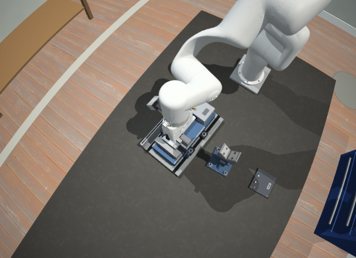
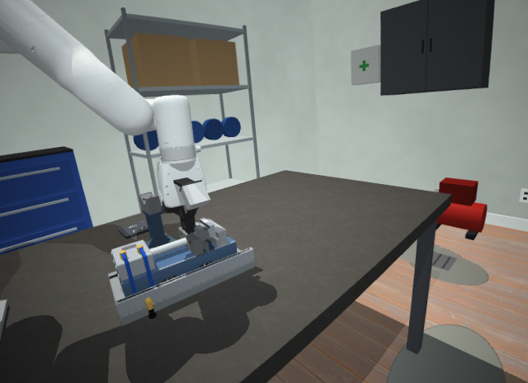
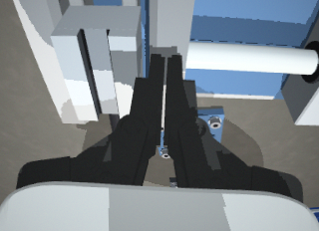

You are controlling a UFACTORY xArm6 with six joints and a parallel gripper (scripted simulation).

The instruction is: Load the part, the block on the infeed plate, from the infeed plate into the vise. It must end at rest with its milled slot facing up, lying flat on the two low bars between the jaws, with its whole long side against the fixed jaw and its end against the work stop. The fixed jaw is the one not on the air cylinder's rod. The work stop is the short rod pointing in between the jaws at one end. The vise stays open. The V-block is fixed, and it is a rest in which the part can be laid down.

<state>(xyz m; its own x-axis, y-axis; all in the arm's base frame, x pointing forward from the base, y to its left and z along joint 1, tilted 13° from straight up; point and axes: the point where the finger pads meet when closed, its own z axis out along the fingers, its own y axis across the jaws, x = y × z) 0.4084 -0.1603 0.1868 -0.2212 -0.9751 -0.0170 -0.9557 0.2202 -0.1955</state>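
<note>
Reading the fingers as clenched on nothing; the part (image 3: 100, 19) lies inside the vise (image 2: 183, 285), just beside them, slot apparently up. I judge it rigid, dense and slick, so I'd push low on its flat side or pinch across the long faces.

the vise (image 1: 179, 167) sits on the table (image 1: 114, 206); v-block (image 1: 228, 154) beside it, infeed plate (image 1: 262, 183) beyond

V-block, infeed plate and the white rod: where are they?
V-block (image 1: 229, 154): top view, its grey angled face.
Infeed plate (image 1: 260, 184): top view, its dark top.
White rod (image 3: 246, 59): wrist view, mid-length.
</note>
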